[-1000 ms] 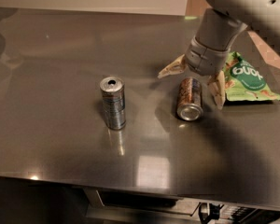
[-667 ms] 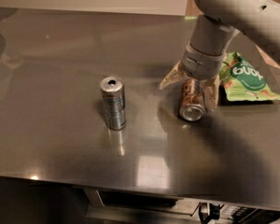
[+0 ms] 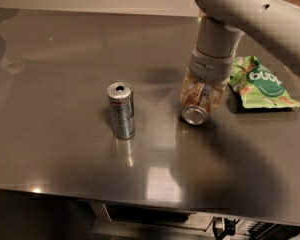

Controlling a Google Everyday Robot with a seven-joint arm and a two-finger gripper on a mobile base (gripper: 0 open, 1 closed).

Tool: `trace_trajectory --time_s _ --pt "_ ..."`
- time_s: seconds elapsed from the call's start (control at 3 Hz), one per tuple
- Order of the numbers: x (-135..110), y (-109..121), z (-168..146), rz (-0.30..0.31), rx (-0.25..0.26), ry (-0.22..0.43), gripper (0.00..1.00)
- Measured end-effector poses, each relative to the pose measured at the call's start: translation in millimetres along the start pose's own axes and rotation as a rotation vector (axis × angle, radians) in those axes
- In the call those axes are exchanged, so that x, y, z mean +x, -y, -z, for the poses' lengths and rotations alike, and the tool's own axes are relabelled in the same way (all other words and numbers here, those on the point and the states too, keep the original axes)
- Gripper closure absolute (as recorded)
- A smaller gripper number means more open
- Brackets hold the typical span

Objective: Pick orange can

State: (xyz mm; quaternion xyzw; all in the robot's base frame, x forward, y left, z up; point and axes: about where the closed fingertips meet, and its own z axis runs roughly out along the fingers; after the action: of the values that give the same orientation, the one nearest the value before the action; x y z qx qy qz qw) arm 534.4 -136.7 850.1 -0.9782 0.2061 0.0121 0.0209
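The gripper (image 3: 202,95) is closing around the lying orange can (image 3: 195,115) — mostly hidden, only its silver end shows.

Gripper (image 3: 204,98) is positioned directly over orange can (image 3: 195,115), laid on its side, right of centre on steel table (image 3: 65,174). Silver-blue can (image 3: 121,111) is stood upright, left. Green bag (image 3: 261,84) is seen far right.

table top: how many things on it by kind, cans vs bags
drink cans: 2, the silver-blue can standing upright and the orange can lying on its side
snack bags: 1, the green snack bag
total: 3
The gripper is down over the orange can, just left of the bag.
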Motion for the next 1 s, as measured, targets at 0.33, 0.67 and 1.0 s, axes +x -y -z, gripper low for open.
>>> trace_trajectory --time_s 0.33,0.67,1.0 --pt "0 3 20 0.005 0.017 0.004 0.83" --pt "-2 16 52 -0.013 0.077 -0.012 1.00" --pt "-11 31 91 -0.012 0.150 -0.041 1.00"
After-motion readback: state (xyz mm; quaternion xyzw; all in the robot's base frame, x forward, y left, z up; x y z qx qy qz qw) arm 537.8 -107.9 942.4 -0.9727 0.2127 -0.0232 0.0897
